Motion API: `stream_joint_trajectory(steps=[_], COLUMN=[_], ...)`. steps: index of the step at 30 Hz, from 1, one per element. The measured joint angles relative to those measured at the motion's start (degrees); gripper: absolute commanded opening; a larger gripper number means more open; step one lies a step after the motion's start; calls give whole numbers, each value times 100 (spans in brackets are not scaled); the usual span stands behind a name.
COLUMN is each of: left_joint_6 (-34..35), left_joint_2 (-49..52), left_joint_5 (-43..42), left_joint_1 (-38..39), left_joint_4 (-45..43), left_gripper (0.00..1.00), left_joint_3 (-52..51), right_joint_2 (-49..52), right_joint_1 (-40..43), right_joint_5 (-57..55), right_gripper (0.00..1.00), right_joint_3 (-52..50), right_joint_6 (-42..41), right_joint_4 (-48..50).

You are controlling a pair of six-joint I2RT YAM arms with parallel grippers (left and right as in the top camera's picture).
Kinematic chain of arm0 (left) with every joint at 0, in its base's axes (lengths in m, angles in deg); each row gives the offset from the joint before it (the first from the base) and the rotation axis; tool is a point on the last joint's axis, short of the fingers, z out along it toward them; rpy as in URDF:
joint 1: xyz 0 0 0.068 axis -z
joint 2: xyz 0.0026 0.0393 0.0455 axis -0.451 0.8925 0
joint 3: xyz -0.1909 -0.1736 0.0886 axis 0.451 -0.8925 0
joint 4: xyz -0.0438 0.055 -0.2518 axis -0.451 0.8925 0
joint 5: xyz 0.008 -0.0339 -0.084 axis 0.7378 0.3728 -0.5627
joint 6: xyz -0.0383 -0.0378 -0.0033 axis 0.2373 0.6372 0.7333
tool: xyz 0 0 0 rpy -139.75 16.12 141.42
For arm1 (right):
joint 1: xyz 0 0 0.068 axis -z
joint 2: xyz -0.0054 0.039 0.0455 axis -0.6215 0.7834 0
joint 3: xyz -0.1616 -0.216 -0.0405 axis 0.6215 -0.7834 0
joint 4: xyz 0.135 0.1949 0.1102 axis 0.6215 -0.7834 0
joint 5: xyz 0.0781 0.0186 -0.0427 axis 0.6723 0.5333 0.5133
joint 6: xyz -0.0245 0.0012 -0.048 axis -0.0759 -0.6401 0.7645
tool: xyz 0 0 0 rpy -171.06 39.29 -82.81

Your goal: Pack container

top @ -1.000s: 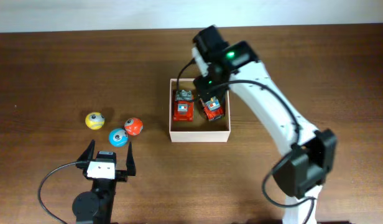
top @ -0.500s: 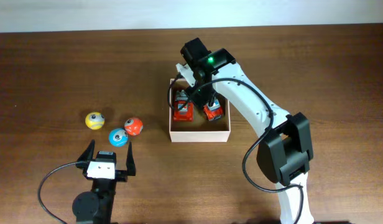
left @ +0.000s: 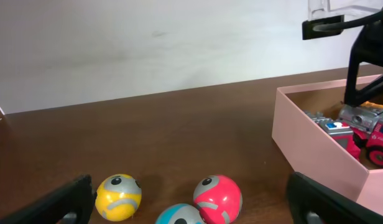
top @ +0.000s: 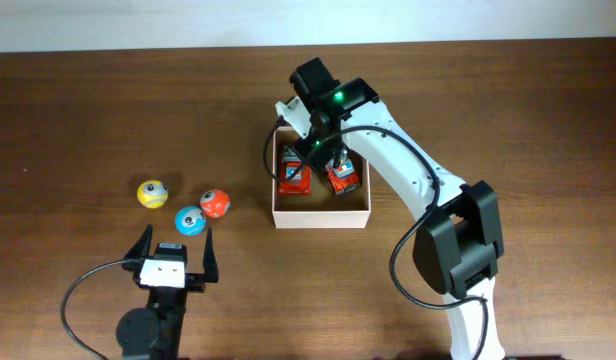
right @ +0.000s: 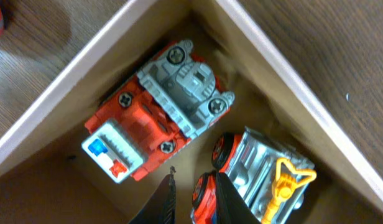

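The container (top: 321, 220) is a white-walled square box with a tan floor, right of the table's middle; its rim (right: 79, 84) crosses the right wrist view and its wall (left: 309, 146) shows at the right of the left wrist view. Two red and grey toy trucks lie in it side by side: one on the left (top: 294, 175) (right: 157, 112), one on the right (top: 341, 178) (right: 263, 171). My right gripper (top: 316, 150) (right: 194, 186) hangs over the box's far left part, fingers drawn close together, the right truck's red wheel showing between them. My left gripper (top: 175, 250) (left: 193, 200) stands open near the front edge.
Three small balls with faces lie just ahead of the left gripper: yellow (top: 152, 193) (left: 119, 196), blue (top: 190, 220) (left: 182, 214) and red (top: 214, 203) (left: 217, 198). The right arm (top: 418, 180) arches from the front right over the box.
The right gripper has shifted left over the box and its fingers have closed. Both trucks stay in the box. The left arm has not moved.
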Motion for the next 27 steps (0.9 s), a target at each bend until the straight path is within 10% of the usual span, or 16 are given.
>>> stream_joint_trajectory(steps=[27], left_joint_6=[0], left_joint_2=[0], left_joint_5=[0], left_joint_1=[0], left_joint_4=[0], left_gripper=[99], left_joint_3=[0], right_joint_2=[433], right_joint_1=[229], right_joint_5=[24], right_gripper=[12], right_joint_3=[0], right_joint_6=[0], right_joint_4=[188])
